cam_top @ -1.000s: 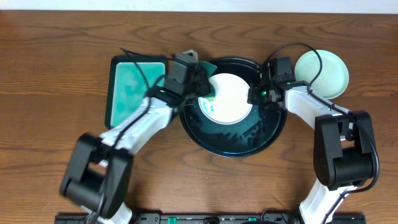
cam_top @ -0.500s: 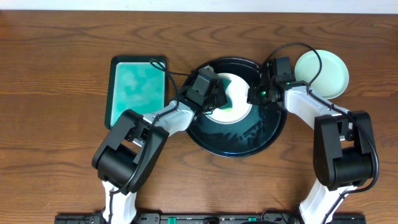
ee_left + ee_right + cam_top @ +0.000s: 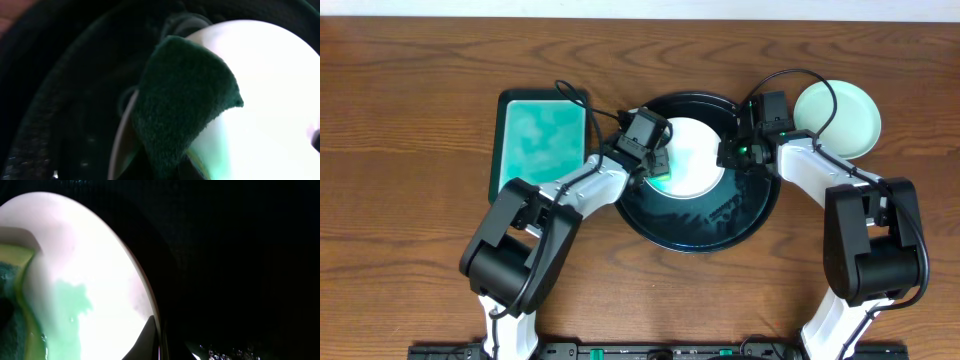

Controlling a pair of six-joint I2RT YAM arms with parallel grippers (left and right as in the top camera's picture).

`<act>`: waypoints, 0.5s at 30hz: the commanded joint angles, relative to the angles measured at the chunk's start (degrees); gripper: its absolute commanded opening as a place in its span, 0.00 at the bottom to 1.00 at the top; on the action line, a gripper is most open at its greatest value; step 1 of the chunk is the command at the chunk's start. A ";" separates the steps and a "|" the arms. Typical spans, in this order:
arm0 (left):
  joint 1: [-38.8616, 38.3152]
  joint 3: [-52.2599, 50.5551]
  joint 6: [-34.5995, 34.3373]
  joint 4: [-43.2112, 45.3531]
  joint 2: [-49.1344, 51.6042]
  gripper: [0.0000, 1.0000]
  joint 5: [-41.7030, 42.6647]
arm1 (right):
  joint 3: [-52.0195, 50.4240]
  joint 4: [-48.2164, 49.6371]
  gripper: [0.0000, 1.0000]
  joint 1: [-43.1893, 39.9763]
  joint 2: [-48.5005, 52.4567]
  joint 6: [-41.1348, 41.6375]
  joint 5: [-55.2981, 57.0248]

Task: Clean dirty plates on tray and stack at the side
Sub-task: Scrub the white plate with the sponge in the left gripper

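A white plate (image 3: 695,155) lies on the dark round tray (image 3: 705,228). My left gripper (image 3: 658,166) is shut on a green sponge (image 3: 182,102) and presses it onto the plate's left part (image 3: 270,100). Across from it, my right gripper (image 3: 730,154) is shut on the plate's right rim, one finger (image 3: 147,337) lying over the edge. A teal smear (image 3: 70,310) shows on the plate (image 3: 95,255) near the sponge (image 3: 12,287). A pale mint-green plate (image 3: 837,118) sits on the table right of the tray.
A green rectangular sponge tray (image 3: 540,145) lies left of the round tray. Cables loop outward from both wrists. Brown wooden table (image 3: 420,80) surrounds everything.
My left arm swung in from the tray's upper left rim and brought the sponge down onto the white plate, then slid it slightly left. The right gripper kept its hold.
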 commanded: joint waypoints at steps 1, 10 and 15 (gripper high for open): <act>4.50 -1.33 3.06 -2.56 -1.16 0.07 -4.13 | -0.74 -1.09 0.01 1.11 3.30 0.96 2.05; 4.46 -0.96 -2.14 4.15 -9.75 0.07 4.24 | -0.74 -1.03 0.01 1.14 3.30 0.96 2.56; 2.29 -0.98 -2.12 5.77 -7.82 0.07 5.81 | -0.74 -0.87 0.01 1.14 3.30 0.96 2.56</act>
